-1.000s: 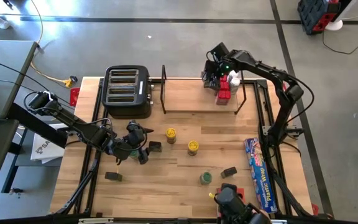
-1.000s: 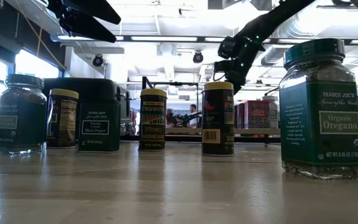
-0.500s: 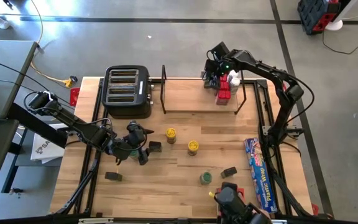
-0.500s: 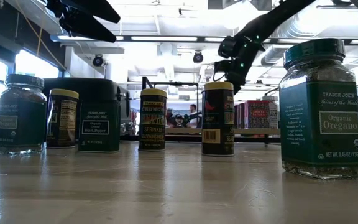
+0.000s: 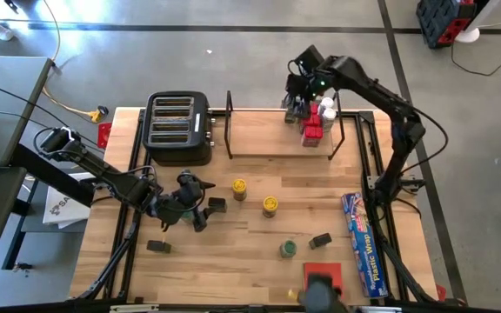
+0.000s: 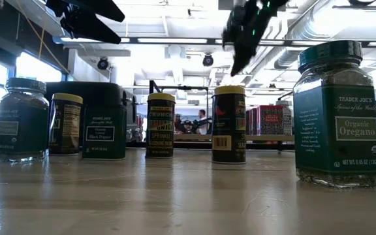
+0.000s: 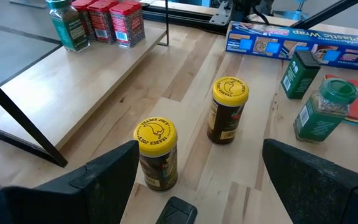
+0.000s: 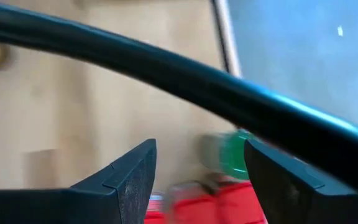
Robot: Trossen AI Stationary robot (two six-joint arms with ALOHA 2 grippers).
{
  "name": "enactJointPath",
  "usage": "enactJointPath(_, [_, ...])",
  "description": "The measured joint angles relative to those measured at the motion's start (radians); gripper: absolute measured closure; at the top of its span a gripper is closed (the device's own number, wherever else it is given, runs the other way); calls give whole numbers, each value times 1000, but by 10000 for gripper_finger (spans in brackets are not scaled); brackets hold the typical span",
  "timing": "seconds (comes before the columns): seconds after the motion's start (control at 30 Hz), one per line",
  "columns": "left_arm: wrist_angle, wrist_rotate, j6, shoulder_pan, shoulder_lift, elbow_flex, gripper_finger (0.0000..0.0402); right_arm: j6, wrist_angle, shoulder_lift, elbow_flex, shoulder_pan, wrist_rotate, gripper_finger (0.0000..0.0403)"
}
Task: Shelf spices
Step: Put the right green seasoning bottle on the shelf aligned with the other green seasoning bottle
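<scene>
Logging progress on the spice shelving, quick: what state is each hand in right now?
Left hand: open, empty, over the table near the yellow-lidded jars.
Right hand: open, empty, above the shelf.

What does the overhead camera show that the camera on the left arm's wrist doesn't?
Only the overhead view shows the black toaster, both arms, the right gripper above the shelf's far right corner, and a dark tin near the table's left edge.

Only the left wrist view shows the left gripper from behind, its fingers spread open, and the printing on the yellow lids.

Both show the shelf, the red tins on it, two yellow-lidded jars, the green-lidded jar and the blue wrap box.
</scene>
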Motion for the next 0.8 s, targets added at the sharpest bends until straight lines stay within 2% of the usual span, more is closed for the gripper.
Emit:
enactJointPath(0.1, [0, -2, 0, -5, 0, 0, 64, 24, -7, -100, -42, 111, -6, 176])
enactJointPath(0.17, [-2, -3, 2, -5, 0, 0, 64, 77, 19, -191, -119, 200, -6, 183])
enactJointPath(0.33, [-1, -32, 35, -5, 0, 0, 64, 329, 256, -454, -446, 474, -1, 196])
enactJointPath(0.43, [-1, -57, 58, -3, 0, 0, 64, 502, 440, -560, -668, 647, -6, 196])
enactJointPath(0.57, [-1, -64, 71, 13, 0, 0, 64, 696, 772, -622, -892, 824, -74, 196])
enactJointPath(0.67, [-1, -54, 62, 24, 0, 0, 64, 773, 1021, -602, -987, 912, -60, 196])
enactJointPath(0.73, [-1, -52, 54, 27, 0, 0, 64, 782, 1041, -578, -996, 952, -17, 196])
enactJointPath(0.8, [-1, -51, 45, 28, 0, 0, 64, 766, 981, -552, -972, 992, 24, 190])
